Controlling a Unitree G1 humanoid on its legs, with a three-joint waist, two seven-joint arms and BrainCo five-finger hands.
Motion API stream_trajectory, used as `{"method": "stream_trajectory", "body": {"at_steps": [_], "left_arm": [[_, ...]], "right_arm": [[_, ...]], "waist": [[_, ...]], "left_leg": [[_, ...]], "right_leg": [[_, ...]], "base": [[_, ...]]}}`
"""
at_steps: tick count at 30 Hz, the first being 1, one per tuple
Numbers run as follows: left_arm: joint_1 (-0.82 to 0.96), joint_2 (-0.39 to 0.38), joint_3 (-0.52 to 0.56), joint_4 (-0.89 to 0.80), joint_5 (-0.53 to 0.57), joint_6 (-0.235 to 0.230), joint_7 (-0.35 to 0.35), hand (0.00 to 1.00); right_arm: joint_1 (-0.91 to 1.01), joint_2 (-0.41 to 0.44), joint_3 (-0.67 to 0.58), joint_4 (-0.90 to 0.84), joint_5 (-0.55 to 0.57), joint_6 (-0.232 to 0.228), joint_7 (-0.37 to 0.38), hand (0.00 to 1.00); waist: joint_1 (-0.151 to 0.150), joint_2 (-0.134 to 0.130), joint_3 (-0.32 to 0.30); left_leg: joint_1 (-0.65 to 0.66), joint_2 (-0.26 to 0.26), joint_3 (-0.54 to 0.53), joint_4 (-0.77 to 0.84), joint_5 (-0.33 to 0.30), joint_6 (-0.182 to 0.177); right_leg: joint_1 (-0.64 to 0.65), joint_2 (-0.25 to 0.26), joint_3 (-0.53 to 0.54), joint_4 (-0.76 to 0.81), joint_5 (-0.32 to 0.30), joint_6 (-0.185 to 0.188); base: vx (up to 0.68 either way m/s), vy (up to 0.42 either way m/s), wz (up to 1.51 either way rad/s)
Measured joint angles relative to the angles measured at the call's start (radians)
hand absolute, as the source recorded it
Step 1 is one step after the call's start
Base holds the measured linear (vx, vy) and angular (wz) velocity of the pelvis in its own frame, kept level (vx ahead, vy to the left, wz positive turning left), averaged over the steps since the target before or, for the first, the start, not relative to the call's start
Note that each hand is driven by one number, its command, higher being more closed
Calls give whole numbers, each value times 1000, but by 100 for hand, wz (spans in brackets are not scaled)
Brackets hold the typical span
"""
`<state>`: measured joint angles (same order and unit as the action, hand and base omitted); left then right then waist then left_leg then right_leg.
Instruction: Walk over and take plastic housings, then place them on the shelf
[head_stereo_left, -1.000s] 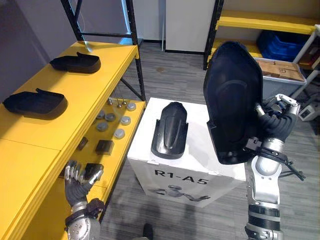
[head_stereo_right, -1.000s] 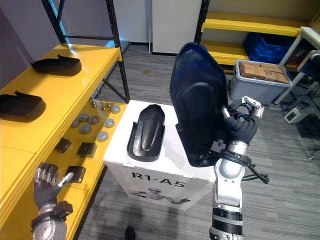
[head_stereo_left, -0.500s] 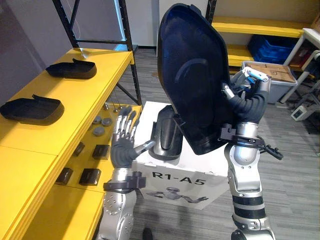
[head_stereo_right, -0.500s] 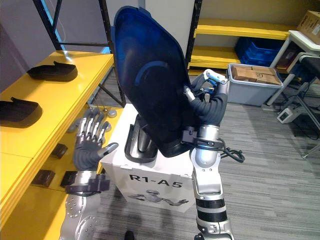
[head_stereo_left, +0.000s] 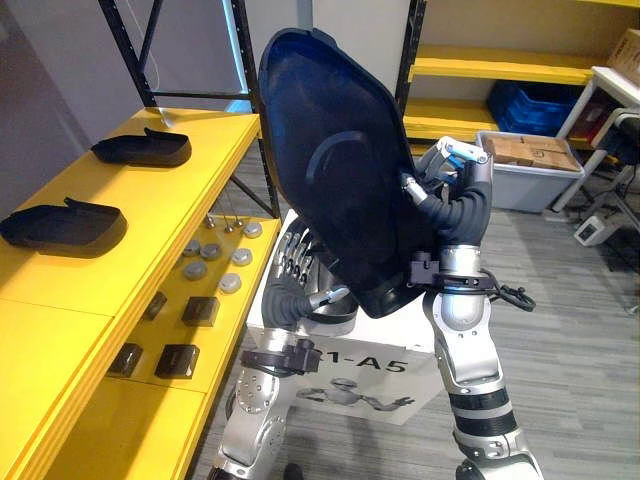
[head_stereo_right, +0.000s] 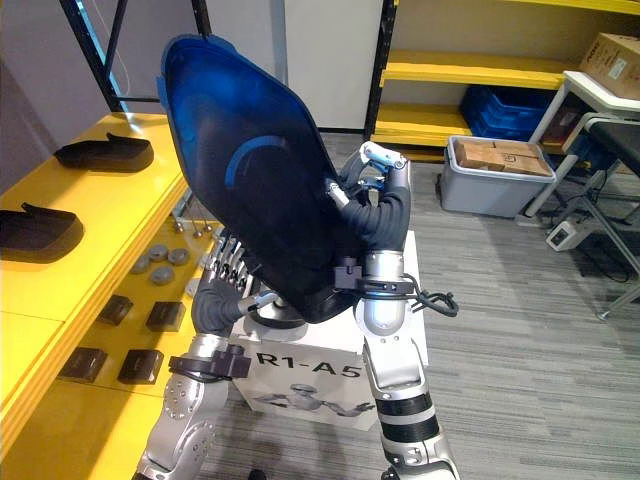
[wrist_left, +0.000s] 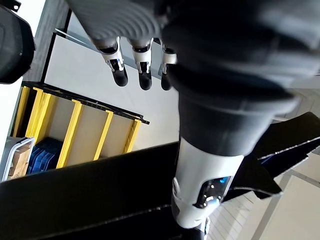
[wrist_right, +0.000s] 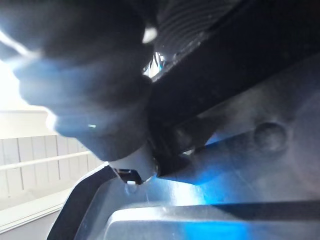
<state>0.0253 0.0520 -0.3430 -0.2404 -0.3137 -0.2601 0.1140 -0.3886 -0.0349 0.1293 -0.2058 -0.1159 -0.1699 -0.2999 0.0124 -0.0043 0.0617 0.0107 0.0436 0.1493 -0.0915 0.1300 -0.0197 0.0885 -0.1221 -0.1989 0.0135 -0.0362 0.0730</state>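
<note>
1. Here, head views: the right hand (head_stereo_left: 455, 198) grips a tall black housing (head_stereo_left: 340, 160) by its edge, above a box (head_stereo_left: 405, 352).
2. Left wrist view: left hand (wrist_left: 144, 67) empty, fingers straight.
3. Right wrist view: one-rim grip; I judge the housing may twist loose.

a long yellow shelf (head_stereo_left: 120, 200) runs down the left side, with black steel uprights (head_stereo_left: 247, 70) rising at its far end. behind the yellow shelf is a plain grey wall (head_stereo_left: 50, 70). to its right the floor (head_stereo_left: 570, 300) is grey and plank-patterned. across that floor from the yellow shelf, a second yellow rack (head_stereo_left: 500, 65) lines the far wall, with a blue crate (head_stereo_left: 530, 100) under its middle board and a grey bin (head_stereo_left: 525, 188) of cardboard boxes in front. a white panel (head_stereo_left: 370, 25) stands between the two racks.
</note>
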Motion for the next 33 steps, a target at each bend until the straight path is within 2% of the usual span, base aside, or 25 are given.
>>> {"method": "stream_trajectory", "body": {"at_steps": [5,6,16,19,20,29,33], "left_arm": [[-35,4,-24,30,-2,0,20,0],[-35,4,-26,33,-6,0,29,100],[-30,32,-35,69,-20,12,64,100],[-29,33,-9,75,-23,18,79,100],[-29,33,5,76,-22,24,83,100],[-29,32,86,98,5,48,108,100],[-28,29,111,95,56,48,115,100]], "right_arm": [[2,15,30,40,32,1,-1,100],[3,14,33,41,32,1,0,100],[60,11,31,75,32,0,-14,100],[92,5,32,94,32,0,-15,100],[110,-3,42,105,31,0,-14,0],[185,-3,89,101,33,-10,52,0],[204,0,84,63,103,-19,89,0]], "waist": [[-1,0,-1],[-1,0,-1],[0,-1,-14],[-1,-3,-22],[-1,-3,-27],[-8,-14,-35],[-8,-22,-40]], "left_leg": [[0,3,1,0,5,-1],[0,3,2,0,6,-1],[-2,6,13,-1,8,-2],[-2,7,12,-1,9,-2],[-2,7,11,-1,9,-2],[-12,7,-9,-1,19,-2],[-12,9,-6,-1,20,-2]], "right_leg": [[-5,2,2,8,1,-1],[-6,2,3,8,1,-2],[-17,4,16,11,3,-4],[-17,5,15,12,3,-4],[-17,5,14,12,3,-4],[-17,6,-3,13,4,-6],[-17,7,-1,11,6,-9]], "base": [[0,0,0],[0,0,-4],[-14,2,-3],[0,0,0],[0,0,0],[-5,0,6],[0,0,0]]}}
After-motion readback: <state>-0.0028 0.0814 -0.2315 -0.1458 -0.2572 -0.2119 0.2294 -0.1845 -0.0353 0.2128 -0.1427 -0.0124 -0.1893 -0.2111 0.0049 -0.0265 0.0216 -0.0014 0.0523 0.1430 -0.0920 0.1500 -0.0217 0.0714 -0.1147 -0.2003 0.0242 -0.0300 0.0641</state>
